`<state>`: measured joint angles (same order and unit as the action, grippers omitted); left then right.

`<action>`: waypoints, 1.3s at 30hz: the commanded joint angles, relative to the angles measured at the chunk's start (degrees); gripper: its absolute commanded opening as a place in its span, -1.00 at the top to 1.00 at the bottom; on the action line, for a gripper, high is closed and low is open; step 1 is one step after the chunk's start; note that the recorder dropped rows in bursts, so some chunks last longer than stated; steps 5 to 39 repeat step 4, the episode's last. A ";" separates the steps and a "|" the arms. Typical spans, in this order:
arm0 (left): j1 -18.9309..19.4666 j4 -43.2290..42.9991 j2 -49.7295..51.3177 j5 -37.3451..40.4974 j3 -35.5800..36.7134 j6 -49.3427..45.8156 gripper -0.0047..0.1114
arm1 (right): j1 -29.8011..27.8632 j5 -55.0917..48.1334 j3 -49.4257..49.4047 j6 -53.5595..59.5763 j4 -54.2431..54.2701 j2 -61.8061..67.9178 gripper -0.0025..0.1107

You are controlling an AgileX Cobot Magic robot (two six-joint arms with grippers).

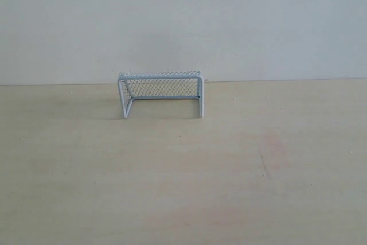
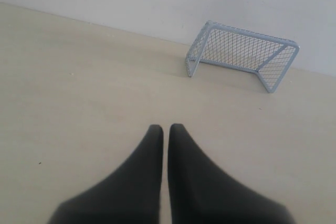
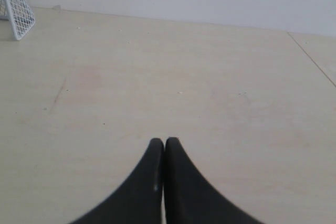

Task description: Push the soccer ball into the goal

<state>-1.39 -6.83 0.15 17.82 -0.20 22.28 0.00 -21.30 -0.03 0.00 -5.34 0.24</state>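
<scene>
The goal (image 1: 161, 92), a small white-framed box with fine mesh, stands at the back of the wooden table against the wall, its mouth facing the front. It also shows in the left wrist view (image 2: 242, 54) and partly at the edge of the right wrist view (image 3: 17, 5). The soccer ball is out of view in every frame. My left gripper (image 2: 165, 128) is shut with nothing between its black fingers, well short of the goal. My right gripper (image 3: 164, 141) is shut too, over bare table, far from the goal. Neither gripper appears in the exterior view.
A pale wall (image 1: 183, 21) runs behind the table (image 1: 183, 187). A faint dark scratch and reddish stain (image 1: 265, 162) mark the wood right of centre. A seam or table edge (image 3: 312, 59) shows in the right wrist view.
</scene>
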 commanded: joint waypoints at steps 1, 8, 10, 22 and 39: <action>0.17 0.33 -0.15 -0.18 0.20 -0.28 0.84 | -0.08 0.51 0.03 0.00 0.08 -0.24 0.96; 0.17 0.33 -0.15 -0.18 0.20 -0.28 0.84 | -0.08 0.51 0.03 0.00 0.08 -0.24 0.96; 0.17 0.33 -0.15 -0.18 0.20 -0.28 0.84 | -0.08 0.51 0.03 0.00 0.08 -0.24 0.96; 0.17 0.33 -0.15 -0.18 0.20 -0.28 0.84 | -0.08 0.51 0.03 0.00 0.08 -0.24 0.96; 0.17 0.33 -0.15 -0.18 0.20 -0.28 0.84 | -0.08 0.51 0.03 0.00 0.08 -0.24 0.96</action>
